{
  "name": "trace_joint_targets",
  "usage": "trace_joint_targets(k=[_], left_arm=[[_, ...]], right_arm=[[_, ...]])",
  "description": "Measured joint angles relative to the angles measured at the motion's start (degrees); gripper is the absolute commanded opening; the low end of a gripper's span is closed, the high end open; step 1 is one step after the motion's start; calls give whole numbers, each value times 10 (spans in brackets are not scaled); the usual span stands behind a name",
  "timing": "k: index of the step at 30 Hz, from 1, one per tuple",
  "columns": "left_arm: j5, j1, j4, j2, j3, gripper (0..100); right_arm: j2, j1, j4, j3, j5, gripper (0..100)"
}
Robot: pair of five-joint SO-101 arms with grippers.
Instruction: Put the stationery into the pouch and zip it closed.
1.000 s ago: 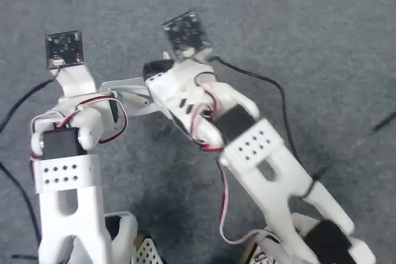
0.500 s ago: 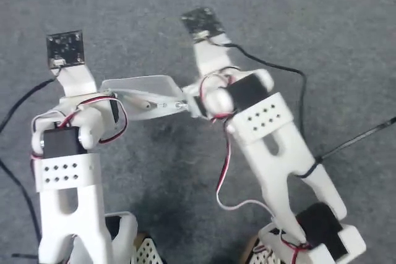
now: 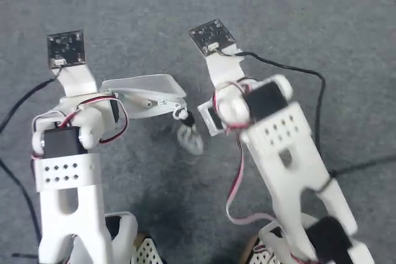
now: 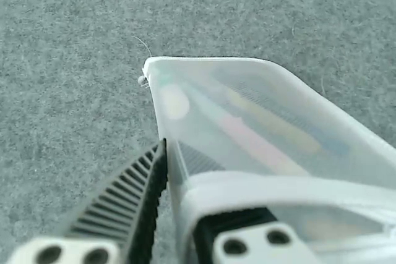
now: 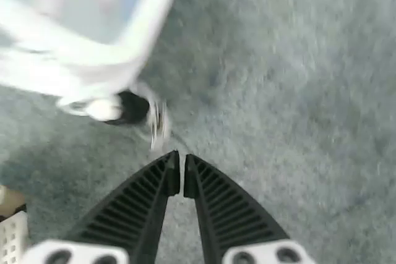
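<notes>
Pouch (image 3: pixel 145 94), translucent, sits at the left-centre of the scene, pinched at its left end by the left jaws and sticking out to the right from the left arm (image 3: pixel 68 153). In the left wrist view the jaws are closed on the pouch (image 4: pixel 266 134), one ribbed finger (image 4: pixel 145 196) on one side of the wall and the other behind it. Stationery (image 4: pixel 253 143) shows through the wall as long coloured sticks, pink and yellowish, lying along the pouch's length. The pouch hangs above the grey counter (image 3: pixel 346 41).

Zip pull (image 3: pixel 181 114) sits at the pouch's right end, with a pale smeared shape (image 3: pixel 190 140) just below it, too blurred to identify. In the right wrist view the pull (image 5: pixel 127 108) is dark, with a thin ring (image 5: pixel 154 125) beside it, under the pouch (image 5: pixel 80 29) corner. Whether the zip is fully closed cannot be told.

Right arm (image 3: pixel 272 134) stands just right of the pouch's end. Its jaws are pressed together with nothing between them, tips pointing at the pull, near it but apart from it, over bare counter (image 5: pixel 297 78).

Black cable (image 3: pixel 297 72) runs across the counter on the far right, from the right arm's wrist.
</notes>
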Motion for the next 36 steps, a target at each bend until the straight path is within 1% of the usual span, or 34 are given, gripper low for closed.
trace_joint_targets(k=[5, 7, 11, 13, 18, 22, 29, 36], left_arm=[[0, 0, 0, 0, 0, 12], [0, 0, 0, 0, 0, 12], [0, 0, 0, 0, 0, 12], [0, 0, 0, 0, 0, 12], [0, 0, 0, 0, 0, 12], [0, 0, 0, 0, 0, 12], [0, 0, 0, 0, 0, 12], [0, 0, 0, 0, 0, 12]], right_arm=[[-103, -55, -12, 49, 0, 165], [-142, -66, -33, 89, 0, 189], [-207, -69, -89, 178, 0, 195], [-236, -71, -123, 223, -11, 195], [-302, -114, -210, 336, -24, 195], [-345, -148, -303, 436, -27, 193], [-376, -151, -476, 584, -27, 191], [-376, -150, -628, 680, -27, 191]])
